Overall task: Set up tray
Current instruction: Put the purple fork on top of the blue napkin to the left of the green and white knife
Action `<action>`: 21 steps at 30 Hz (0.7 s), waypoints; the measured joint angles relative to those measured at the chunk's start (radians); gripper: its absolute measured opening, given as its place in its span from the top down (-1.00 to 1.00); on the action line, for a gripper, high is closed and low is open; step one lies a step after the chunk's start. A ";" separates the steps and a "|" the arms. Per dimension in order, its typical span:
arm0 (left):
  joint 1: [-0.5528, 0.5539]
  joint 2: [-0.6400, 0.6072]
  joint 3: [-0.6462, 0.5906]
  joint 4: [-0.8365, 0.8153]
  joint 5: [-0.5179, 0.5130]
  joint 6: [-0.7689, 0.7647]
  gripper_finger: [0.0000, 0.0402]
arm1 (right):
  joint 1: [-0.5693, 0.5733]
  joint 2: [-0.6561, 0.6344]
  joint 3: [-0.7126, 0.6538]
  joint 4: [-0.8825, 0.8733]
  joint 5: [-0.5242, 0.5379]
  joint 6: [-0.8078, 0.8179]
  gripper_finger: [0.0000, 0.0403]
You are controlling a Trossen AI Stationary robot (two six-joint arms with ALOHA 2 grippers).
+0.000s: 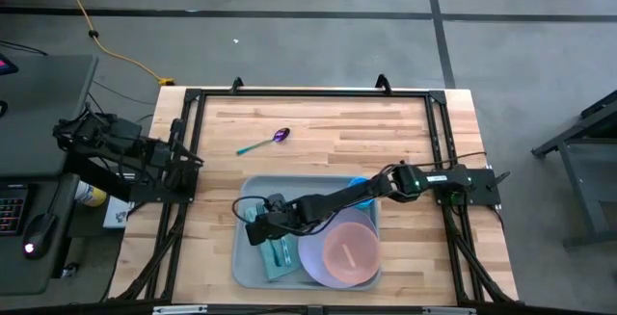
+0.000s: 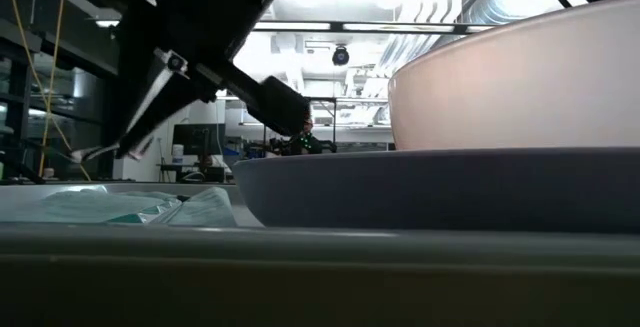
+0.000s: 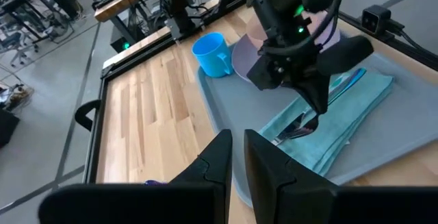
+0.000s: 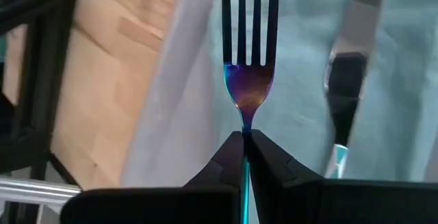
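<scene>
Holding napkin and plate, pale grey-green tray (image 1: pixel 245 257), rounded corners, raised rim

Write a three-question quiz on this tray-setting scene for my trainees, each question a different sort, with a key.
1. True or false: the right gripper is shut on the iridescent metal fork.
2. Which lies outside the large pale grey-green plastic tray? A) blue mug B) purple spoon with teal handle C) folded teal cloth napkin
3. Fill in: the pink bowl sits on the round lavender ____.

Key: 1 true; 2 B; 3 plate. The left gripper waits at the table's left edge.
</scene>
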 joint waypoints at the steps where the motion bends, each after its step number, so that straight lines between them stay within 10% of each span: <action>1: 0.000 0.000 0.000 0.000 0.000 0.000 0.64 | 0.000 0.001 -0.004 -0.003 -0.005 0.008 1.00; 21: 0.000 0.000 0.000 0.000 0.003 0.000 0.64 | -0.009 0.003 -0.006 -0.050 -0.086 -0.009 1.00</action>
